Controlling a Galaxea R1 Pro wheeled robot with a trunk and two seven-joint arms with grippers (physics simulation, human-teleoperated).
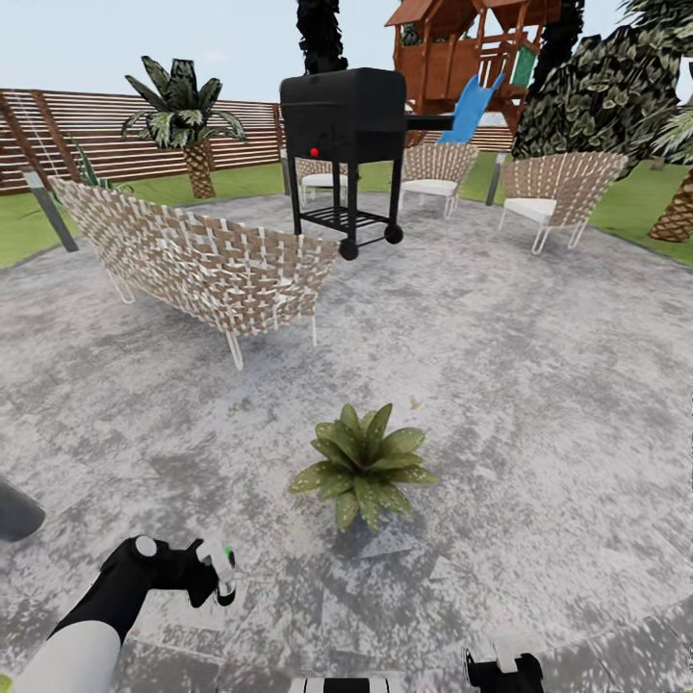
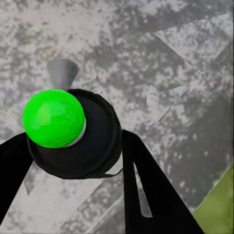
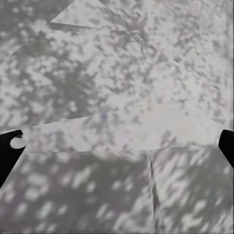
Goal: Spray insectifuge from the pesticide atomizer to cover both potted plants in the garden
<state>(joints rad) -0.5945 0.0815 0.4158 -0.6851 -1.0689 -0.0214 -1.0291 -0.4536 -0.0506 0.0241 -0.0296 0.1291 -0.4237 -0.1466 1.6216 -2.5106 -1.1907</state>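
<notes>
The left gripper (image 1: 219, 576) sits low at about 7 o'clock in the head view, well above the grey stone patio (image 1: 539, 404). Its two black fingers (image 2: 146, 190) are closed around the pesticide atomizer (image 2: 73, 131). In the left wrist view the bottle is seen end-on, a dark round shape with a bright green ball on it and a pale grey tip that sticks out past it. In the head view only a bit of white and green shows in the gripper. The right gripper (image 1: 505, 669) is at the bottom edge at about 5 o'clock. In the right wrist view its black fingertips (image 3: 10, 146) stand far apart at the two sides, with nothing between them but stone. A little farther on, near the middle of the patio, sits one potted plant (image 1: 366, 467), a low bunch of wide pointed green leaves. Its pot is hidden by the leaves. Beyond it, at about 10 o'clock, stands a woven bench (image 1: 192, 255). Past that, at 12 o'clock, is a black grill (image 1: 346, 144) on wheels. Woven chairs (image 1: 558, 192) stand behind and to the right of it. Farthest away are the lawn, a brown slat fence (image 1: 87, 130), a small palm (image 1: 188, 111) and a wooden playset (image 1: 462, 53) with a blue slide.
</notes>
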